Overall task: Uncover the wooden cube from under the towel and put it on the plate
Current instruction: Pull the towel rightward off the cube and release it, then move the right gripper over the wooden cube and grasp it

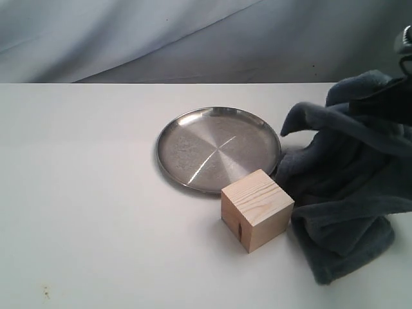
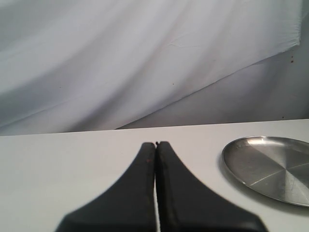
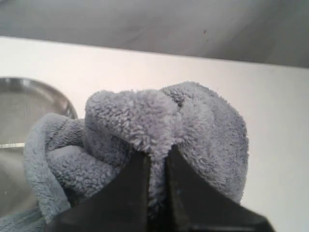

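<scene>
Wooden cube [image 1: 256,209] bare, at plate's [image 1: 206,151] 5 o'clock rim; right gripper [image 3: 157,157] pinches bunched towel [image 1: 347,187] at 3 o'clock; left gripper [image 2: 156,145] closed, empty; next: grasp cube, lift onto plate

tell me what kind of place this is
Probably a robot test setup, lab or studio rather than a home: a plain white table, a draped cloth backdrop, and just three props, the plate, cube and towel.

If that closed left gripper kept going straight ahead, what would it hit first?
Probably nothing nearby: the left gripper points across the table, the plate off to one side. Past the edge hangs a pale backdrop cloth; how far is unclear.
</scene>
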{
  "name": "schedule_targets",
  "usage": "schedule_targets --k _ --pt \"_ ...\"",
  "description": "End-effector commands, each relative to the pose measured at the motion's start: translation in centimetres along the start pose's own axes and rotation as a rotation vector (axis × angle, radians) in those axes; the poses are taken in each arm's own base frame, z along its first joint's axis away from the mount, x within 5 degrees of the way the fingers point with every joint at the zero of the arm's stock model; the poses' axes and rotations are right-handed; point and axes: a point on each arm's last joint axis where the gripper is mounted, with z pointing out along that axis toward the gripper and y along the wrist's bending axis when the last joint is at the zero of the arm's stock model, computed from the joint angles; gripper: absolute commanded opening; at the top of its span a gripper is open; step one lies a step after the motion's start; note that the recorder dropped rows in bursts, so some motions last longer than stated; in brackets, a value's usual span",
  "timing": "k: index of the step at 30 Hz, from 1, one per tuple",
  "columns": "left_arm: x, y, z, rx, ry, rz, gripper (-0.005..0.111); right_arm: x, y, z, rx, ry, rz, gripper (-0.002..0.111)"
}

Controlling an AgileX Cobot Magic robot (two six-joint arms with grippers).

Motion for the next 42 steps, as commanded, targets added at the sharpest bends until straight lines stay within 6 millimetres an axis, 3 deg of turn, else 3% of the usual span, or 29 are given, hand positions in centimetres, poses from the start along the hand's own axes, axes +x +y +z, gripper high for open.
schedule_targets --k 1,9,14,16,22,24,31,37,42 --pt "0.0 0.0 0.0 -0.003 -0.011 -0.005 0.000 2.0 0.7 2.2 -0.038 0.116 0.006 0.000" --pt "0.0 0.0 0.0 -0.003 -0.011 -0.005 0.000 2.9 2.8 4.9 -0.086 0.184 0.004 0.000" --pt "0.0 0.0 0.0 -0.003 -0.011 -0.005 0.000 2.9 2.9 5.0 -0.088 0.190 0.030 0.002" --pt "0.0 0.0 0.0 -0.003 -0.011 -0.005 0.000 3.1 3.1 5.0 -0.105 0.209 0.031 0.009" --pt "0.0 0.0 0.0 -0.003 -0.011 -0.005 0.000 3.1 3.1 4.9 -0.109 0.211 0.037 0.051" --pt "0.0 0.0 0.0 -0.003 -0.011 -0.005 0.000 2.8 3.1 4.6 -0.109 0.198 0.037 0.057" --pt "0.0 0.0 0.0 -0.003 -0.011 -0.005 0.000 0.0 3.8 1.9 -0.124 0.063 0.016 0.057" --pt "0.0 0.0 0.0 -0.003 -0.011 -0.005 0.000 -1.7 5.9 -1.2 -0.206 -0.023 -0.031 0.057" --pt "0.0 0.0 0.0 -0.003 -0.011 -0.005 0.000 -1.7 7.8 -2.0 -0.271 -0.029 -0.076 0.057"
